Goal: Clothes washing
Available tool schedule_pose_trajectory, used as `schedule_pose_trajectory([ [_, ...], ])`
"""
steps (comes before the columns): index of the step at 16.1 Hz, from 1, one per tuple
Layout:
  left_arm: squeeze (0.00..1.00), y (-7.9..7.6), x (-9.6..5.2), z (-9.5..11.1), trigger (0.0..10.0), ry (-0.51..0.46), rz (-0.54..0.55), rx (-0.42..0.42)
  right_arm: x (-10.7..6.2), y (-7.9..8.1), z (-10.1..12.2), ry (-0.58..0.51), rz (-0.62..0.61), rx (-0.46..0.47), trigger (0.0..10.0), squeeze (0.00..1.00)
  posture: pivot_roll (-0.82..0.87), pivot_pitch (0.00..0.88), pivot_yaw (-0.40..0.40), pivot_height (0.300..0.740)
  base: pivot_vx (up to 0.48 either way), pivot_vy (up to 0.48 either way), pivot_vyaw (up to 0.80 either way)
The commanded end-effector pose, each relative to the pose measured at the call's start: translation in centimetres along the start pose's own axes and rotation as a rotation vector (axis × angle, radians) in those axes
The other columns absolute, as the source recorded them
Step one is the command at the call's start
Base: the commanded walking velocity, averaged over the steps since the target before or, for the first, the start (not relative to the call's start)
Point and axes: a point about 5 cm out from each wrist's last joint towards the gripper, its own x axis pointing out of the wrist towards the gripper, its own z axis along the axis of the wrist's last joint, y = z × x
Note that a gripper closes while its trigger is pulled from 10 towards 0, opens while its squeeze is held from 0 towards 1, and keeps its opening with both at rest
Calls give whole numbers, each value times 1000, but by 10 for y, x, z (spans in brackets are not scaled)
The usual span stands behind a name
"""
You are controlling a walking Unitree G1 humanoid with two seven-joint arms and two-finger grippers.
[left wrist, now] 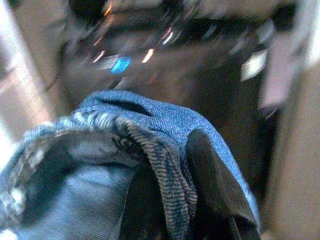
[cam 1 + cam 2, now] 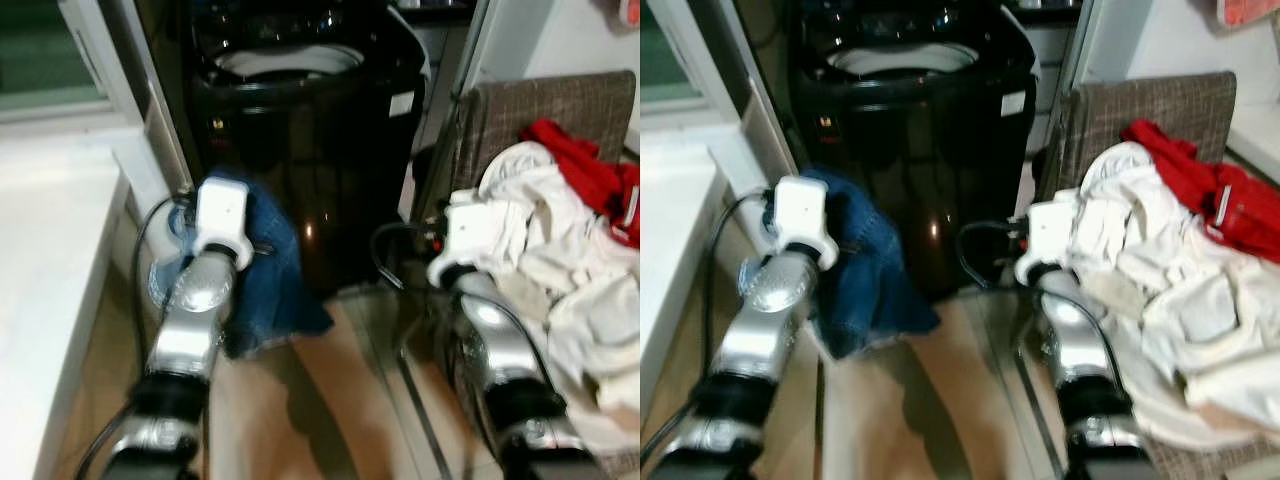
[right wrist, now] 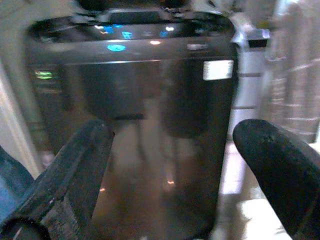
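left pincer [image 1: 170,200] pinching blue denim [image 2: 270,260], fingertips buried, right pincer [image 3: 175,170] spread before blurred black washer [image 2: 310,130]

No text, brand or number can be read anywhere. A pale rectangular label [image 3: 218,69] sits on the upper front of the black washing machine [image 3: 150,125], ahead of the right gripper [image 3: 175,175] and toward its right finger, but its print is too blurred to make out. The lit blue and green marks on the machine's top panel are only glows.
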Motion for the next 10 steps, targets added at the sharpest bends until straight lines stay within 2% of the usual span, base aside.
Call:
schedule_pose_trajectory([
  [1, 0, 6, 3, 17, 0, -68, 2, 20, 7, 10, 7, -27, 26, 4, 10000, 0, -126, 0, 21, 740, 480, 0, 0],
  [6, 0, 5, 4, 6, 0, -24, 2, -44, 7, 11, 5, -15, 29, 2, 10000, 0, -129, 0, 21, 740, 480, 0, 0],
  [10, 0, 5, 5, 7, 0, -28, 1, -24, 5, 11, 2, -7, 38, -1, 10000, 0, -133, 0, 22, 740, 480, 0, 0],
])
